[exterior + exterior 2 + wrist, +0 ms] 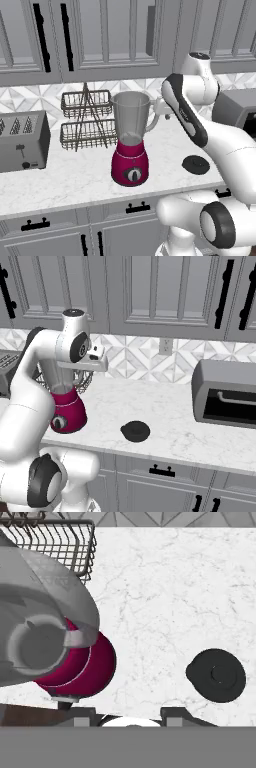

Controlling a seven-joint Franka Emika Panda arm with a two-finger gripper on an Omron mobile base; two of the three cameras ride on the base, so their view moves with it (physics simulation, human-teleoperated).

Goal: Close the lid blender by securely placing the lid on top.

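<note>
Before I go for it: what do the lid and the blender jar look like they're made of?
The lid: matte black, likely plastic or rubber; no shine, moulded raised centre. The jar of the blender: clear greyish, probably plastic or glass; the wire rack shows through it. The render leaves both uncertain.

Blender [67, 408] jar behind the arm; toaster [22, 142] cut by left edge.
</note>
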